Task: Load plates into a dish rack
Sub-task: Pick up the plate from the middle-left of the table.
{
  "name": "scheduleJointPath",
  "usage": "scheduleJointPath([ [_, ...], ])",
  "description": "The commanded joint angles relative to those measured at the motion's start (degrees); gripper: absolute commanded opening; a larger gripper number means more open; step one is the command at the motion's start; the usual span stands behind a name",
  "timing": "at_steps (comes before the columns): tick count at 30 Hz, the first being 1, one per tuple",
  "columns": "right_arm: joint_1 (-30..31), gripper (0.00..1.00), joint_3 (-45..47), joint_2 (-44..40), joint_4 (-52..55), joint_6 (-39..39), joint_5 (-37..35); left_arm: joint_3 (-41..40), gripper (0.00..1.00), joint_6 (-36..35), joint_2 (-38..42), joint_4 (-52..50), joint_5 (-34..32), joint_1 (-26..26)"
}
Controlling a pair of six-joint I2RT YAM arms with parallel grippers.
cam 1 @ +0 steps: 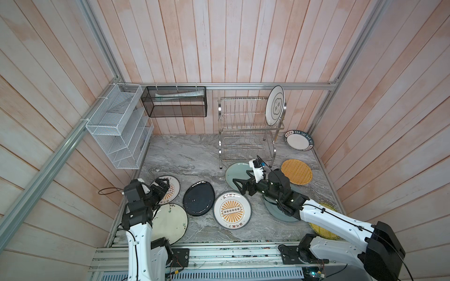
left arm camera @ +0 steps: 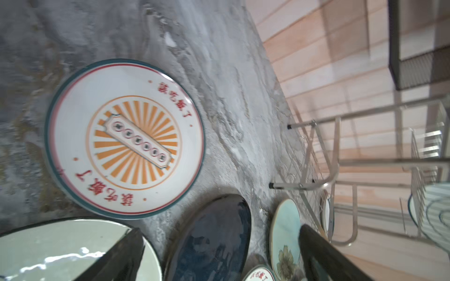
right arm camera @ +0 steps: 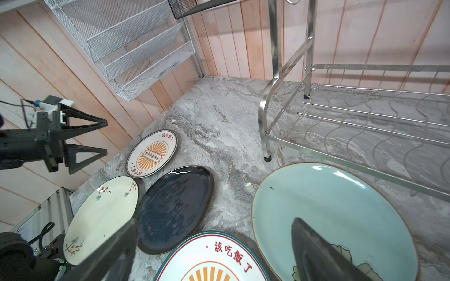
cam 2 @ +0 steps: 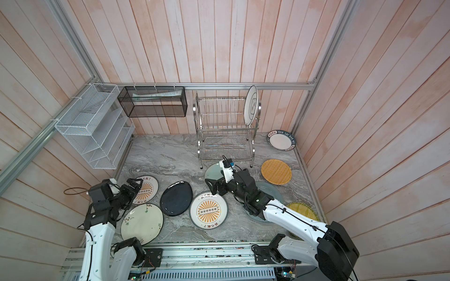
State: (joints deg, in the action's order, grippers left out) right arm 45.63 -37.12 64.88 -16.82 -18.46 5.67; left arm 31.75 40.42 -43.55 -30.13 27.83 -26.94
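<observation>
The steel dish rack (cam 1: 246,129) stands at the back with one white plate (cam 1: 274,105) upright in its top tier. Several plates lie flat on the marble: two sunburst ones (cam 1: 231,210) (cam 1: 174,188), a cream one (cam 1: 170,222), a black one (cam 1: 198,198), a pale green one (cam 1: 235,171) and a woven orange one (cam 1: 296,171). My left gripper (cam 1: 163,183) hovers open over the left sunburst plate (left arm camera: 125,138). My right gripper (cam 1: 240,176) is open and empty above the pale green plate's (right arm camera: 328,206) near edge. A grey-blue plate (cam 1: 271,206) lies partly under the right arm.
A white mesh organiser (cam 1: 121,126) hangs on the left wall and a black mesh basket (cam 1: 174,102) on the back rail. A blue-rimmed white plate (cam 1: 299,140) lies in the back right corner. A yellow woven plate (cam 1: 327,206) sits at the front right, mostly hidden by the right arm.
</observation>
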Motion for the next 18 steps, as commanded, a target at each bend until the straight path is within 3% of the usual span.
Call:
scheduleJointPath([
  [1, 0.59, 0.98, 1.65, -0.06, -6.68, -0.58, 1.10, 0.54, 1.00, -5.02, -2.86, 3.05, 5.24, -3.06],
  [9, 0.56, 0.98, 5.71, 4.36, -14.31, -1.24, 3.49, 0.25, 0.97, -8.91, -12.69, 8.86, -6.49, -4.53],
  [18, 0.69, 0.98, 6.93, 6.68, -19.36, -2.59, 8.86, -1.77, 0.96, -12.04, -18.20, 18.09, -11.94, -5.57],
])
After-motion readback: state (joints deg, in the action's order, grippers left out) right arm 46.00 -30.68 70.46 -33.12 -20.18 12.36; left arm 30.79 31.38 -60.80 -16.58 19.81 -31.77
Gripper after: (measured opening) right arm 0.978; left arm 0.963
